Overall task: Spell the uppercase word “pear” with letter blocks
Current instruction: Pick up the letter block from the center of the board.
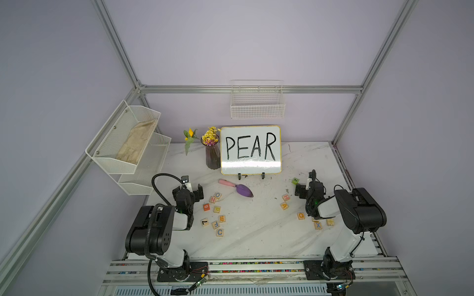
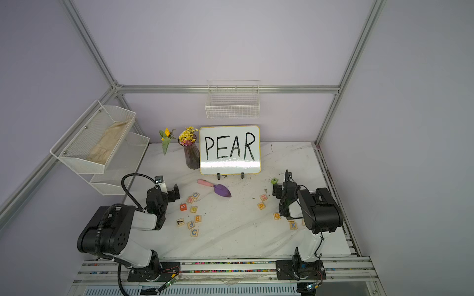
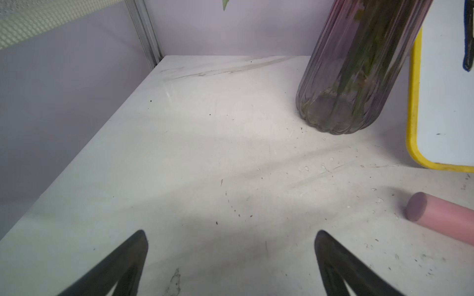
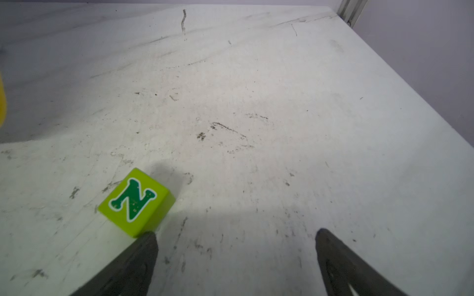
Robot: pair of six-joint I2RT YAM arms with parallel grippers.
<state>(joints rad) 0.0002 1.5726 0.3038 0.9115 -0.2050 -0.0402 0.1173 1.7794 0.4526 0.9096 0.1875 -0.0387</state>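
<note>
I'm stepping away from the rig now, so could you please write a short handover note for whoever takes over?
Left gripper: open, empty.
Right gripper: open, empty; a green N block sits just outside its fingers.
Blocks: E and a yellow-lettered one, likely P, near the left gripper; A near the right gripper; R not made out.
Done: nothing lined up.
Left: gather all four and spell PEAR.
</note>
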